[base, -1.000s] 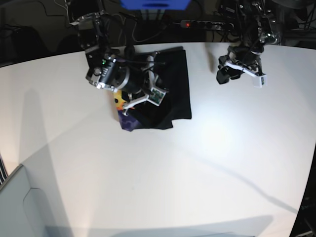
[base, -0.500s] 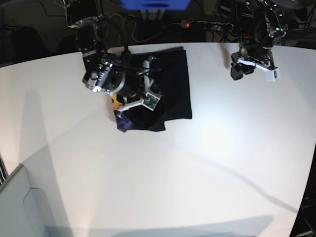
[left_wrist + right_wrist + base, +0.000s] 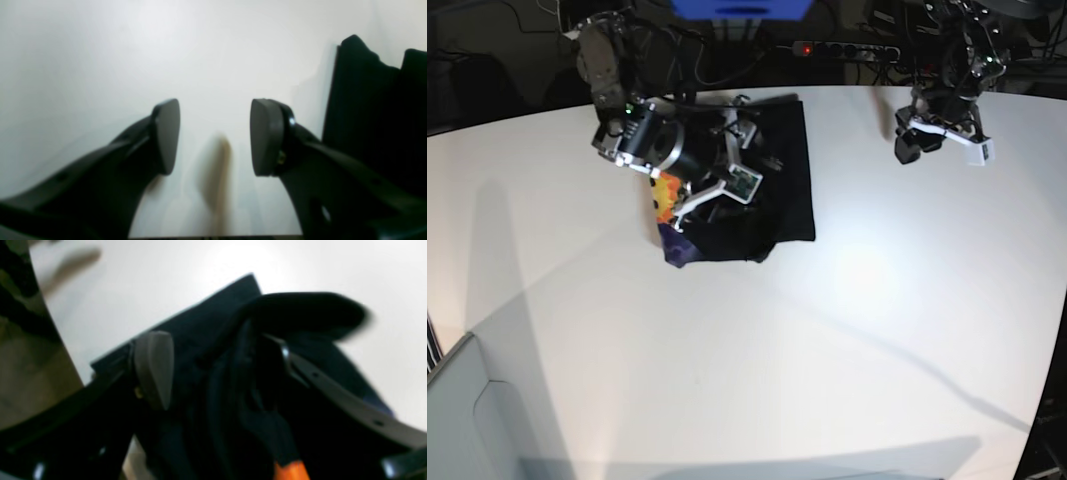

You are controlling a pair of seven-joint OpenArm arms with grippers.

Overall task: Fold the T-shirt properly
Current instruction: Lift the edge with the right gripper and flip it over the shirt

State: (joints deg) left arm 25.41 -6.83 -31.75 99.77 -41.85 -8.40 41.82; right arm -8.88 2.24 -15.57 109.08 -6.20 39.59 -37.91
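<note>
Left wrist view: left gripper jaws stand wide apart, nothing between the two dark pads. Under them only the white table and a blurry brownish streak in the gap. Dark black shape at the right edge of the frame, too blurred to say what it is.

Right wrist view: right gripper spread wide over the T-shirt. Grey left pad clear, sitting against black cloth; the right finger runs beside a raised fold. Bunched black cloth rises between the fingers; cannot tell whether it is touched on both sides, no clamp visible. A curled black flap lifts at the far right of the cloth. Small orange patch of print at the bottom edge. Table white beyond, blurred throughout.

Base view: T-shirt lies as a roughly folded black block at the far centre-left of the table, touching the far edge area. Orange-yellow print and a purple patch show at its near-left corner. Right gripper is on top of the shirt's left part, arm coming from far left. Left gripper hovers at the far right, well apart from the shirt, nothing in it. Power strip behind the table.
</note>
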